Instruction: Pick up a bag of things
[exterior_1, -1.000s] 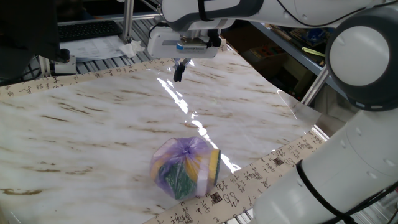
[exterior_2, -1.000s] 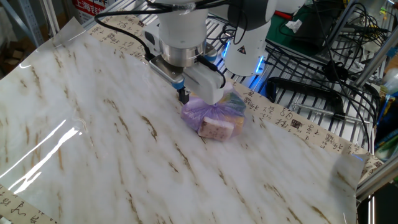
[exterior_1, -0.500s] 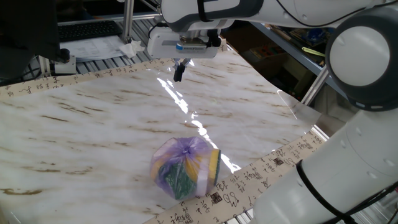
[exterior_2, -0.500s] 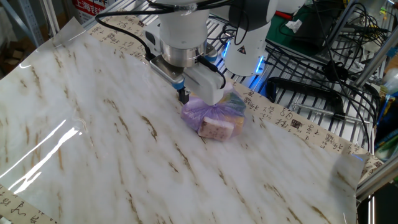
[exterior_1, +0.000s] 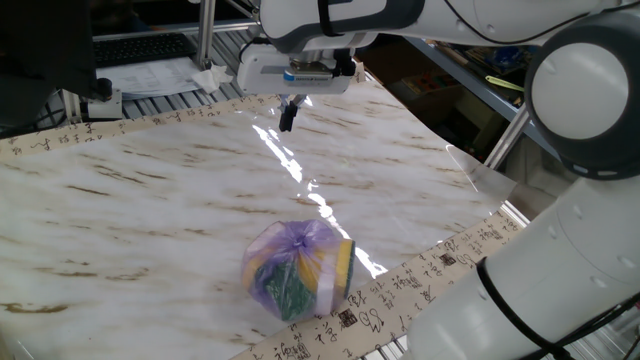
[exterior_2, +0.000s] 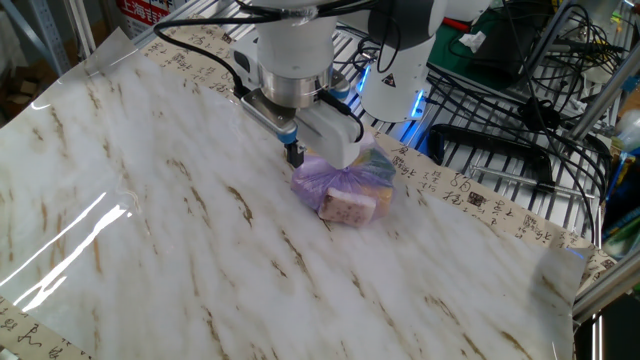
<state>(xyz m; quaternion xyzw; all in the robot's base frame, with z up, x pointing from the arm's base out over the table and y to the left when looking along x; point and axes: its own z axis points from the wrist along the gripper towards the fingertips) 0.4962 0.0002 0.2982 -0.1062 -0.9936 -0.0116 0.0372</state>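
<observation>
The bag (exterior_1: 298, 268) is a small rounded purple plastic bag, knotted on top, with green, yellow and white items showing through; it rests on the marble-patterned table (exterior_1: 150, 190) near the edge bordered by a strip of printed characters. The gripper (exterior_1: 288, 116) hangs above the table, well apart from the bag in one fixed view, while in the other fixed view it appears just beside the bag (exterior_2: 345, 190), partly covering it. The fingers (exterior_2: 294, 155) appear pressed together with nothing between them, though the dark tips are small and a narrow gap cannot be ruled out.
</observation>
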